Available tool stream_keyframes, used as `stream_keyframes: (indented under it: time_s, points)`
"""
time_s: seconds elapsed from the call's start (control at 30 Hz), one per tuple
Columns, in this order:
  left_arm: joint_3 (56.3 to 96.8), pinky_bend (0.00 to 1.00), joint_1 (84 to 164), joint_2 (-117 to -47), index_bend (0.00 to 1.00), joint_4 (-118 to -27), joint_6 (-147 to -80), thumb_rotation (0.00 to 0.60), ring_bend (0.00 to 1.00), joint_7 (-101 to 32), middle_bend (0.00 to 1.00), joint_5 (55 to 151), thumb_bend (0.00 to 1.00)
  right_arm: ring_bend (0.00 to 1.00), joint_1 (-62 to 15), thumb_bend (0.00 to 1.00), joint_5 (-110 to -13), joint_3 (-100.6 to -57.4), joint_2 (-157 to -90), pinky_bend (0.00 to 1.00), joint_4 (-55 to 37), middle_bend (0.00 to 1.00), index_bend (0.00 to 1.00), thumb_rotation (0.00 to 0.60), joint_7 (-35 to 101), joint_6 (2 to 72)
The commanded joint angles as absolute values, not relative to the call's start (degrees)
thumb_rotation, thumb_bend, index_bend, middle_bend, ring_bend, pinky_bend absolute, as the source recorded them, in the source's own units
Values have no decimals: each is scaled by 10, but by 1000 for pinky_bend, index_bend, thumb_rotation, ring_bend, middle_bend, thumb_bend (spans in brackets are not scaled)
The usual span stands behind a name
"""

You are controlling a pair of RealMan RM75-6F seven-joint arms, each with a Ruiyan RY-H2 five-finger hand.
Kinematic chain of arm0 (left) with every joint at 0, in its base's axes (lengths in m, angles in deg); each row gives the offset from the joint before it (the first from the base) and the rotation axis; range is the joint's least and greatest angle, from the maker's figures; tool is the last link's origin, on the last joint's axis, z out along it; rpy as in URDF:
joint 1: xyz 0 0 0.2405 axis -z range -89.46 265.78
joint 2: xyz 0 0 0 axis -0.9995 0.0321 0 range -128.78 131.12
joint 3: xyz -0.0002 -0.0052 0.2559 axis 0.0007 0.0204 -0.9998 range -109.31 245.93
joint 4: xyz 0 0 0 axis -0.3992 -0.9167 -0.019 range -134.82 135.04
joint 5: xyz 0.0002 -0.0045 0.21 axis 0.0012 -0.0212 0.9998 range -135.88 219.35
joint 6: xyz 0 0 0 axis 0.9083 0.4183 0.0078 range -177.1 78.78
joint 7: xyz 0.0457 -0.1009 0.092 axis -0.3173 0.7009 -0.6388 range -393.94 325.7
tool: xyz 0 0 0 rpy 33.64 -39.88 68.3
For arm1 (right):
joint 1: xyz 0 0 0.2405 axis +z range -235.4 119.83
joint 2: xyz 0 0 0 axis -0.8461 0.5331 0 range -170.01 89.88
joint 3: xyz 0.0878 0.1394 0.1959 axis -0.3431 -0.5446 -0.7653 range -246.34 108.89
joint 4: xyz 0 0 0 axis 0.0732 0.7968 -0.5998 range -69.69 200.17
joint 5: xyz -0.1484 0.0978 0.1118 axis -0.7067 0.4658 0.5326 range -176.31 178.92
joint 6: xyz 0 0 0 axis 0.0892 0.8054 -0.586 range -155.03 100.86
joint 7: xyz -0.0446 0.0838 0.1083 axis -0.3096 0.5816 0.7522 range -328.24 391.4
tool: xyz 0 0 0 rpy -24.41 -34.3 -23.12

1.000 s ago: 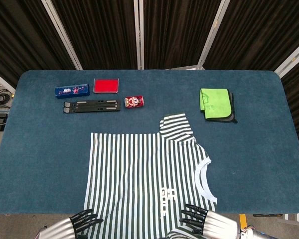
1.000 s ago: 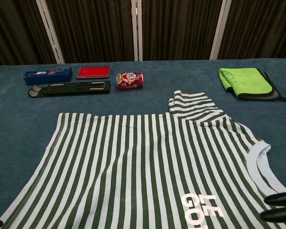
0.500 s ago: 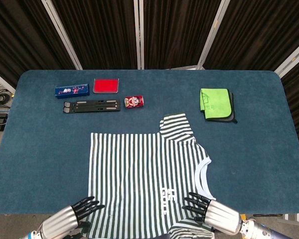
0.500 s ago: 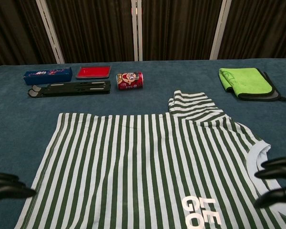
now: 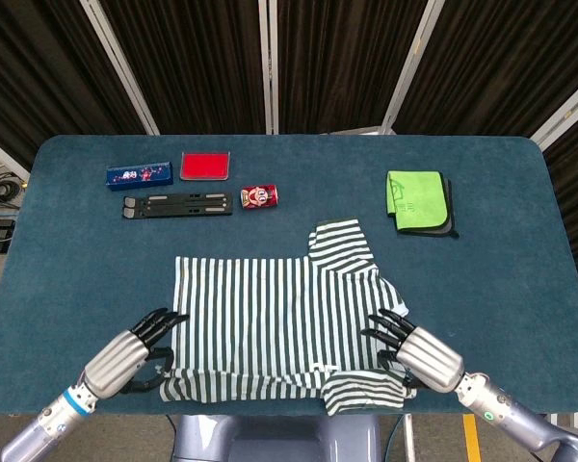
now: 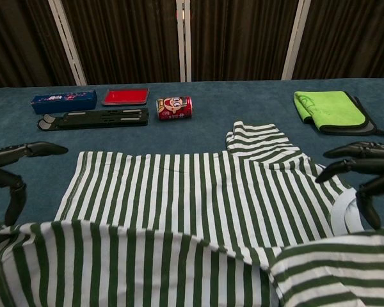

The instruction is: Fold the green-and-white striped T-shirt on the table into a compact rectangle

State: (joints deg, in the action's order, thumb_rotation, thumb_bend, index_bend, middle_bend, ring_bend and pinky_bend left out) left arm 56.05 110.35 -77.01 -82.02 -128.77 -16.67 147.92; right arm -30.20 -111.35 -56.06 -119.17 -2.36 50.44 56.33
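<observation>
The green-and-white striped T-shirt [image 5: 279, 318] lies on the blue table [image 5: 77, 269], neck toward the right, with one sleeve folded up at the far side. Its near edge is lifted and doubled over toward the middle; in the chest view that raised fold of the T-shirt [image 6: 147, 262] fills the foreground. My left hand [image 5: 135, 348] holds the near left corner, its fingers [image 6: 25, 151] spread above the cloth. At the near right, by the collar, my right hand [image 5: 419, 348] grips the edge with its fingers [image 6: 361, 167] arched over it.
Along the far left stand a blue case [image 5: 139, 175], a red box [image 5: 204, 166], a black folding stand [image 5: 177, 204] and a red can [image 5: 259, 196]. A folded green cloth [image 5: 414, 199] lies on a dark cloth at the far right.
Both hands have come up from the table's near edge and moved forward, carrying the shirt's near edge up and over the body of the shirt.
</observation>
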Motion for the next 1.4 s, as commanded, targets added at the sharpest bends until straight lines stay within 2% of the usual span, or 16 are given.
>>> stream_keyframes:
  time_s: [0.03, 0.1, 0.4, 0.77, 0.97, 1.4]
  points:
    - [598, 0, 1125, -782, 777, -820, -1244, 600, 0, -152, 0, 1429, 460, 0, -285, 349, -1075, -591, -1212, 0, -7, 177, 707, 600, 517, 528]
    - [638, 0, 1146, -802, 777, -803, -1196, 600, 0, -135, 0, 1369, 460, 0, -270, 350, -1028, -621, -1234, 0, 11, 177, 708, 600, 525, 479]
    - [687, 0, 1189, -823, 777, -761, -1113, 600, 0, -96, 0, 1300, 459, 0, -236, 350, -969, -662, -1282, 0, 82, 185, 706, 600, 527, 400]
    - [714, 0, 1232, -832, 766, -734, -1029, 600, 0, -134, 0, 1250, 459, 0, -215, 349, -924, -688, -1319, 0, 139, 186, 706, 600, 529, 349]
    - [735, 0, 1250, -844, 765, -713, -1005, 600, 0, -140, 0, 1224, 460, 0, -199, 350, -914, -695, -1339, 0, 174, 186, 706, 600, 533, 326]
    - [754, 0, 1276, -855, 730, -690, -941, 600, 0, -164, 0, 1167, 459, 0, -175, 350, -906, -702, -1373, 0, 236, 183, 707, 600, 565, 313]
